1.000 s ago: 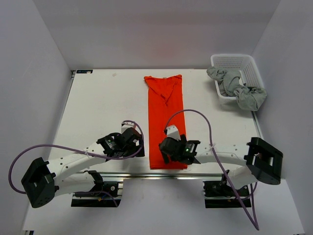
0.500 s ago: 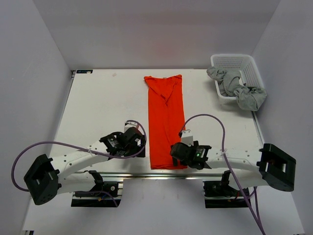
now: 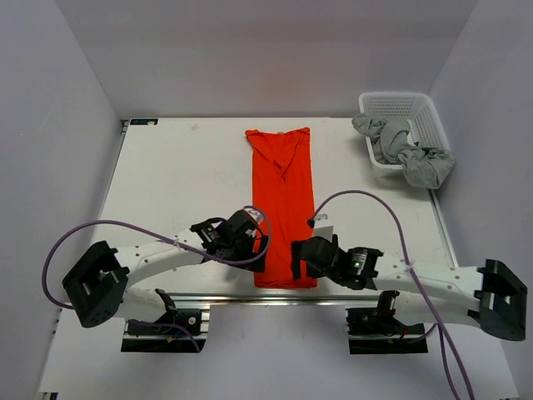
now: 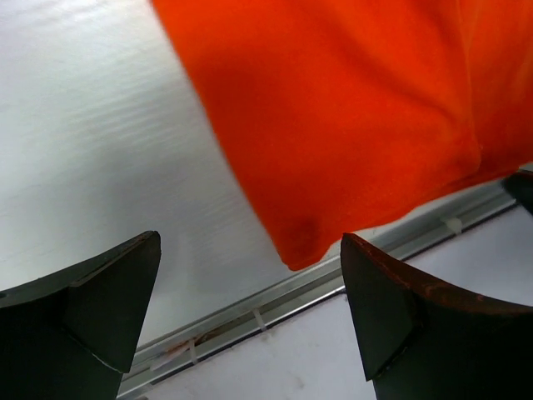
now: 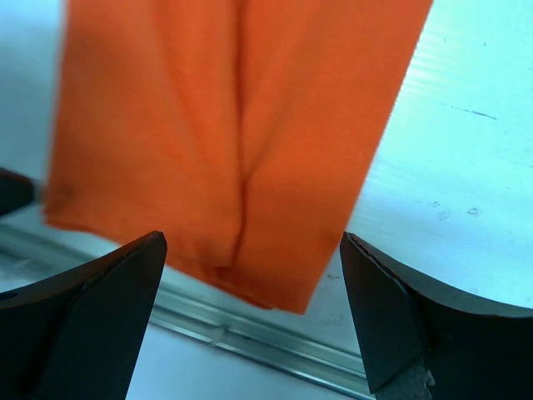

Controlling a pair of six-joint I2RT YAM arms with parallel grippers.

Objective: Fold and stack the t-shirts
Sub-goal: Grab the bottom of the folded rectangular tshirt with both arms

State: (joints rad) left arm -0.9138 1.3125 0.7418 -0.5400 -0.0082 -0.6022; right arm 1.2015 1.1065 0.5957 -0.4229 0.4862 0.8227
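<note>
**Here: both tools at the near hem of the orange-red t-shirt**

Top view: the orange-red t-shirt (image 3: 282,200) lay as a long narrow strip along the middle of the worktop (image 3: 175,175). The left tool (image 3: 260,243) stood at its near left edge and the right tool (image 3: 296,260) at its near right edge. Grey t-shirts (image 3: 406,152) hung over a white basket (image 3: 398,105) at far right.

Left wrist view: the fingers (image 4: 92,308) were spread and gripped nothing, with the hem corner beyond them.

Right wrist view: the fingers (image 5: 92,308) were likewise spread and empty.
</note>
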